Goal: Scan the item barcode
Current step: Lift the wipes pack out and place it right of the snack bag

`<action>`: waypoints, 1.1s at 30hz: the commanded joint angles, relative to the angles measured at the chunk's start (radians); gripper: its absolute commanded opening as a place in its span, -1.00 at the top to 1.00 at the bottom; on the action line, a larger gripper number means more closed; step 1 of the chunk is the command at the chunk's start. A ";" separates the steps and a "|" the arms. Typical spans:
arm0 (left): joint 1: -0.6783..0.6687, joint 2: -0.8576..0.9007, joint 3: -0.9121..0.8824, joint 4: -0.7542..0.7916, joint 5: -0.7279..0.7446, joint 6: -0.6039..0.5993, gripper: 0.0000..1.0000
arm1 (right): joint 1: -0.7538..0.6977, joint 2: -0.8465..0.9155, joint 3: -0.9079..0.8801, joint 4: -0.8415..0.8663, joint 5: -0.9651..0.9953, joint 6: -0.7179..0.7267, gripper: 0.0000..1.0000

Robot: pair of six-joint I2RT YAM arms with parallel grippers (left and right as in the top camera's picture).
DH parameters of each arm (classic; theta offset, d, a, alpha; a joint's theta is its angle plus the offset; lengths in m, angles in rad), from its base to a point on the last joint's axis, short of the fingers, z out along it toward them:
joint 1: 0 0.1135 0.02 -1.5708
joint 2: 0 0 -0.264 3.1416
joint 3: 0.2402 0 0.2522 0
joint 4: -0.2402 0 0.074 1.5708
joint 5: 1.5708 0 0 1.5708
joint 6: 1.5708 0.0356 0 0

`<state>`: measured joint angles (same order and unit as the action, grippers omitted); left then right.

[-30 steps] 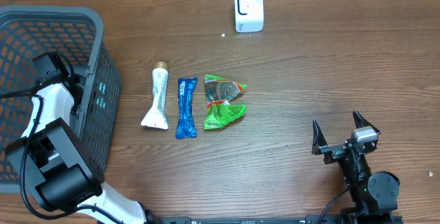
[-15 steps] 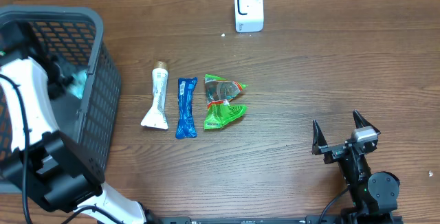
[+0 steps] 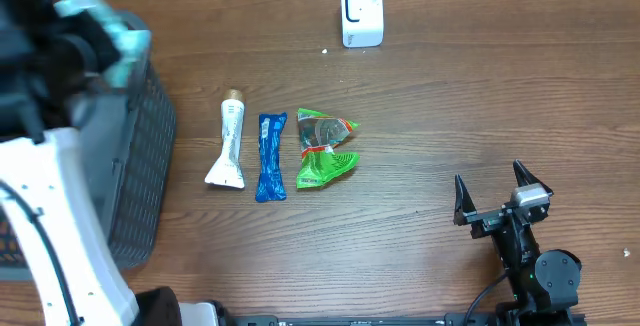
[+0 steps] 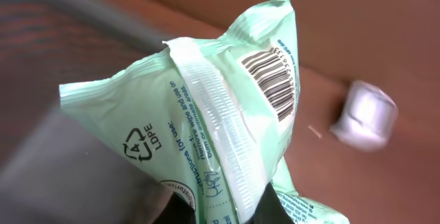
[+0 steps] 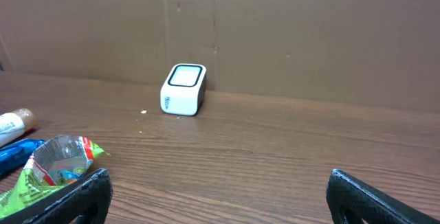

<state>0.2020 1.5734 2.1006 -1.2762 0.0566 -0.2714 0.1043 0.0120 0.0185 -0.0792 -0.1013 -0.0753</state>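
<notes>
Brown wood table (image 3: 450, 116) below, left gripper (image 4: 223, 209) is clamped on the middle of a green packet (image 4: 206, 114), looks light, soft and crinkly, so grab it clear of the barcode (image 4: 271, 83).

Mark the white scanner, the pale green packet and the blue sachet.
white scanner (image 3: 361, 11), overhead view, middle of its top face.
pale green packet (image 4: 210, 114), left wrist view, on the centre seam.
blue sachet (image 3: 270, 156), overhead view, mid-length of the wrapper.
</notes>
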 commanded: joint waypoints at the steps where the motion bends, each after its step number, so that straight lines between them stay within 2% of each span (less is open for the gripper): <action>1: -0.224 0.046 -0.011 -0.010 0.045 0.043 0.92 | -0.004 -0.009 -0.011 0.005 -0.005 -0.001 -1.00; 4: -0.409 0.117 -0.018 0.006 0.045 0.014 0.91 | -0.004 -0.009 -0.011 0.005 -0.005 -0.001 -1.00; 8: -0.586 0.249 -0.018 0.048 0.044 0.010 0.91 | -0.004 -0.009 -0.011 0.005 -0.005 -0.001 -1.00; 14: -0.749 0.474 -0.018 0.117 0.074 0.002 0.91 | -0.004 -0.009 -0.011 0.005 -0.005 -0.001 -1.00; 19: -0.844 0.645 -0.018 0.145 0.131 -0.059 0.91 | -0.004 -0.009 -0.011 0.005 -0.005 -0.001 -1.00; 29: -0.921 0.756 -0.018 0.160 0.146 -0.100 0.91 | -0.004 -0.009 -0.011 0.005 -0.005 -0.001 -1.00; 32: -0.922 0.762 -0.019 0.169 0.146 -0.103 0.84 | -0.004 -0.009 -0.011 0.005 -0.005 -0.001 -1.00; 33: -0.922 0.762 -0.019 0.171 0.146 -0.103 0.76 | -0.004 -0.009 -0.011 0.005 -0.005 -0.001 -1.00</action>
<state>-0.7204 2.3238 2.0747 -1.1133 0.1883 -0.3534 0.1047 0.0120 0.0185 -0.0792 -0.1009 -0.0753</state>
